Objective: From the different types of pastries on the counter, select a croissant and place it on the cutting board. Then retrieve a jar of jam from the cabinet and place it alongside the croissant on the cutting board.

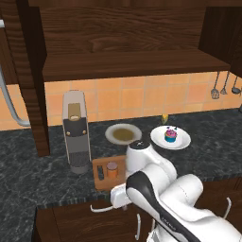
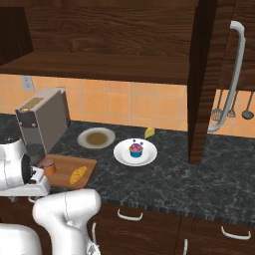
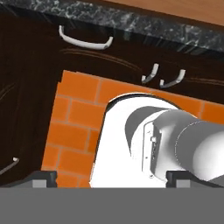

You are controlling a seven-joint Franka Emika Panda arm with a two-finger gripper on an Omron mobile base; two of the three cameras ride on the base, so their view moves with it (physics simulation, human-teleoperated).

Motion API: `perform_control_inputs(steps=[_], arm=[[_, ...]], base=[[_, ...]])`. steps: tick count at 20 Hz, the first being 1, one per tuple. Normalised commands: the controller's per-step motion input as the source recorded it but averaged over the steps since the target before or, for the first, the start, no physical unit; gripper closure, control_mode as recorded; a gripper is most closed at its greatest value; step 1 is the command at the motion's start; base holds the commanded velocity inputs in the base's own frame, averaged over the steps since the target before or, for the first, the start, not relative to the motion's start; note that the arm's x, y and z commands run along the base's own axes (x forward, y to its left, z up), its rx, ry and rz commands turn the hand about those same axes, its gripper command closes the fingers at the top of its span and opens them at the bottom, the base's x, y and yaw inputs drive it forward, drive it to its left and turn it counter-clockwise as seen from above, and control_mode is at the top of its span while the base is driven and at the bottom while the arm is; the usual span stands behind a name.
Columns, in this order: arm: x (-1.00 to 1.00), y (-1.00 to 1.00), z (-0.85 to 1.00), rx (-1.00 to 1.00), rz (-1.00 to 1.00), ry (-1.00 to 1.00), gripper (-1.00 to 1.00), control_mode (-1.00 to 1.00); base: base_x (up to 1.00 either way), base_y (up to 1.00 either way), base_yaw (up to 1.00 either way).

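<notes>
- The cutting board [image 2: 67, 168] lies on the counter [image 2: 164, 179] close to the front edge, just in front of the tall grey coffee machine [image 1: 76, 130].
- On this board two things rest. The croissant [image 2: 77, 175] is at the board's right part, near the front edge of the board, as the right base view shows.
- The jar of jam [image 1: 111, 169] stands upright at the other part of the board, near the slot handle and close to the coffee machine. Jar and croissant are near each other but do not touch.
- Behind the board, toward the tiled wall, there is a round plate [image 1: 123, 133] with a brown middle.
- Beside it, to the right, a white plate [image 2: 119, 153] carries the cupcake [image 2: 136, 149] with pink frosting and blue wrapper.
- A small yellow piece [image 2: 149, 132] lies on the counter at the back edge, close to the wall.
- The cabinet [image 1: 127, 47] hangs above the counter and its wide shelf is seen from above.
- The gripper [image 3: 111, 177] has its two dark fingertips [image 3: 43, 178] set wide apart, with nothing between them. In the hand view it looks down at the robot's own side, at an orange brick floor and at the dark drawers with silver handles [image 3: 85, 41] under the counter edge.
- The arm is folded low before the counter, its white links covering the board's front right corner in the left base view.
</notes>
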Motion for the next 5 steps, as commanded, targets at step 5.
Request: perform_control_inputs(steps=[5], arm=[[0.92,-0.12,0.64,0.20,-0.01,0.21,-1.00,-1.00]], base=[[0.00,0.00,0.00]])
